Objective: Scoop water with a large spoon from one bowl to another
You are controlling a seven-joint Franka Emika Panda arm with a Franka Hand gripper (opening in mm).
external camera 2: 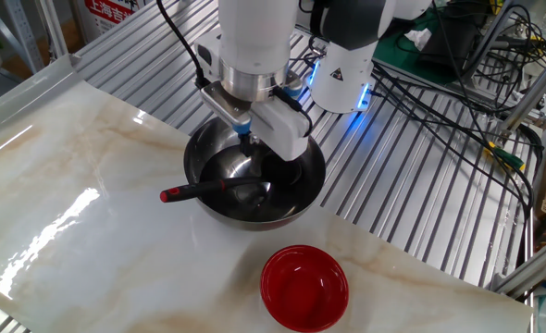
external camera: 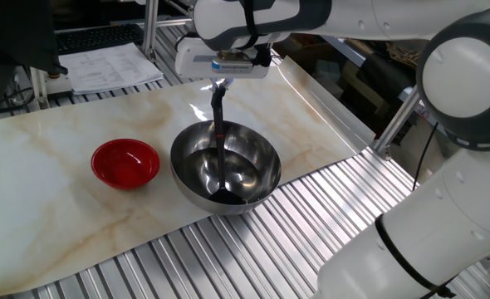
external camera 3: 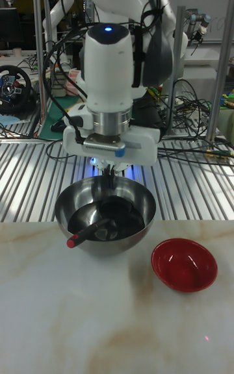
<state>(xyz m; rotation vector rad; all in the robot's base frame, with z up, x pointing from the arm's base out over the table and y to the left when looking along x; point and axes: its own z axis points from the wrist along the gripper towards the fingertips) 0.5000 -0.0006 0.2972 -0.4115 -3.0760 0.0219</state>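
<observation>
The large steel bowl [external camera: 175, 163] [external camera 2: 192, 172] [external camera 3: 127, 239] stands on the marble sheet near its edge. Glints on its mirror inside are all that shows of the water. The black ladle [external camera: 218, 149] [external camera 2: 208, 190] [external camera 3: 88, 233] lies in it. Its cup is at the bottom and its red-tipped handle leans out over the rim. My gripper [external camera: 221, 81] [external camera 2: 247, 139] [external camera 3: 108, 176] hangs just above the bowl, fingers close together and holding nothing, apart from the handle. The small red bowl [external camera: 125, 162] [external camera 2: 304, 287] [external camera 3: 184, 265] sits beside the steel one.
Ribbed metal table [external camera: 253, 241] surrounds the marble sheet [external camera: 54, 208]. Its raised clear edge [external camera 2: 32, 88] runs along one side. Papers [external camera: 112, 66] lie at the back. Cables [external camera 2: 458, 83] and the robot base [external camera 2: 342, 69] stand behind the bowl.
</observation>
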